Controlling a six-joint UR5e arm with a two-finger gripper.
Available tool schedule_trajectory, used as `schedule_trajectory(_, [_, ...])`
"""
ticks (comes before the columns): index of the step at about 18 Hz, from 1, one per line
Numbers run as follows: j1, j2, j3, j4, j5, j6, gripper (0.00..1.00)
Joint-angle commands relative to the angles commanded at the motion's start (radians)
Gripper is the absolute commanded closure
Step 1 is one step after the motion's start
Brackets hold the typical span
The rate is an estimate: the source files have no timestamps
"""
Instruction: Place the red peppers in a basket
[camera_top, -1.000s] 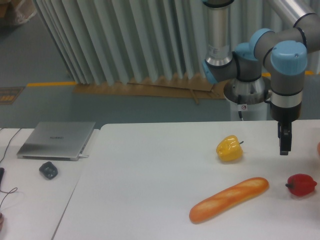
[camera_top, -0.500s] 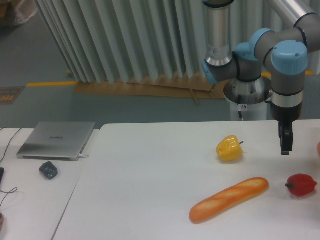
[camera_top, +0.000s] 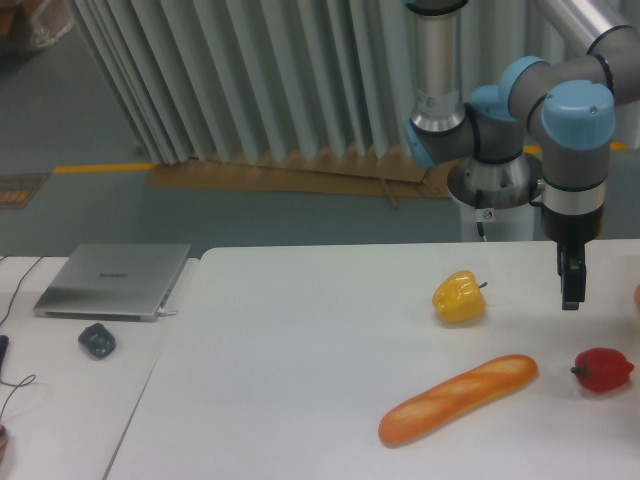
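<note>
Bare table (camera_top: 300, 330) lies between the gripper (camera_top: 570, 285) and the red pepper (camera_top: 603, 369) below it. The bread loaf (camera_top: 458, 399) lies to the pepper's left, with a gap between them; the yellow pepper (camera_top: 459, 297) sits well apart.

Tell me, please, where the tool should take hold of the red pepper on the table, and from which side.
Probably from above, across the red pepper's rounded body, not its short dark stem, which points left toward the bread loaf. The pepper lies on its side with free table around it. The tool hangs above it, slightly to its left.
</note>
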Motion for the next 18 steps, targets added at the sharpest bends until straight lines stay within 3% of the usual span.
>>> schedule_trajectory(10, [-0.002, -0.015, 0.002, 0.005, -0.012, 0.000, 0.00])
schedule_trajectory(14, [-0.002, -0.043, 0.000, 0.044, -0.006, -0.002, 0.00])
schedule_trajectory(18, [0.008, -0.043, 0.000, 0.044, -0.011, -0.100, 0.00])
